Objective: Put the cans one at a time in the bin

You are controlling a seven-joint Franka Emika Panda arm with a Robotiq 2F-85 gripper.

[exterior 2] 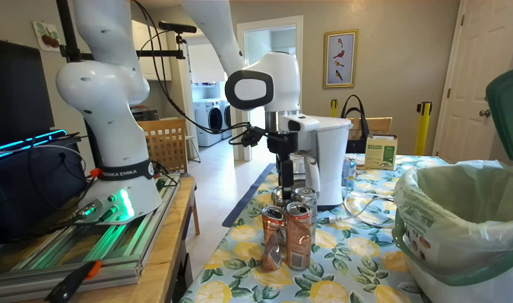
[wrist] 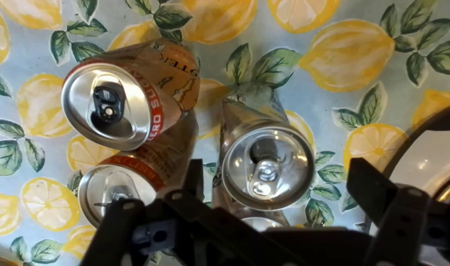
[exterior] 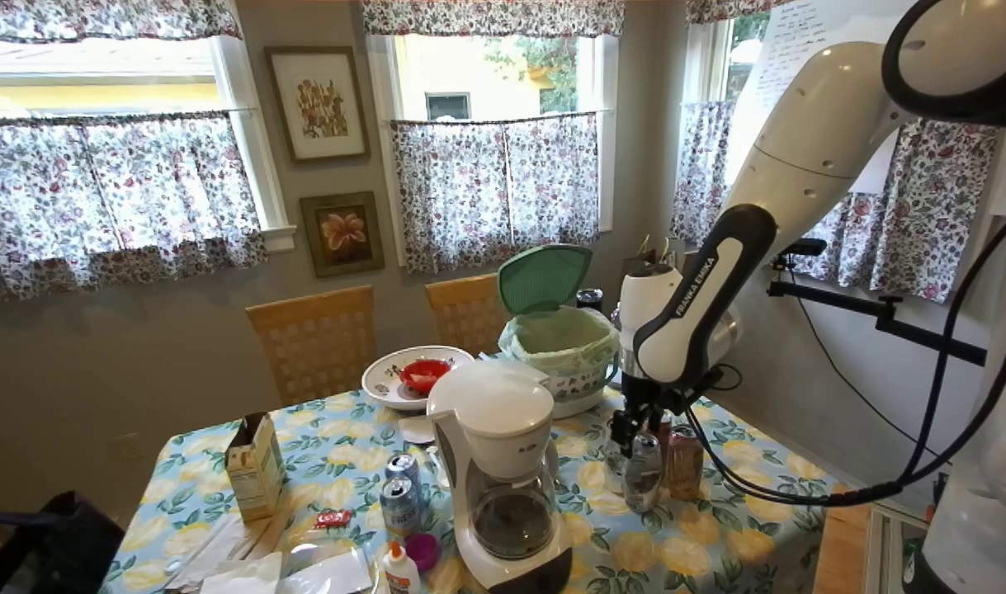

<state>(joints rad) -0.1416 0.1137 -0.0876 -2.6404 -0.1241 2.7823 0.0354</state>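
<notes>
I had the gripper (wrist: 277,164) spread wide, and it had hold of nothing that I could see. In the middle of the wrist view the lid of a silvery can (wrist: 268,168) showed between the two fingertips, one to each side, so I judged that drawing them together would pinch it across its width. In both exterior views it looked upright, with the fingers at about lid level; whether they reached around it I could not tell. An orange-brown can (wrist: 136,173) at lower left crowded the finger on that side. The bin (exterior: 567,386) stood open, right of centre in an exterior view.
</notes>
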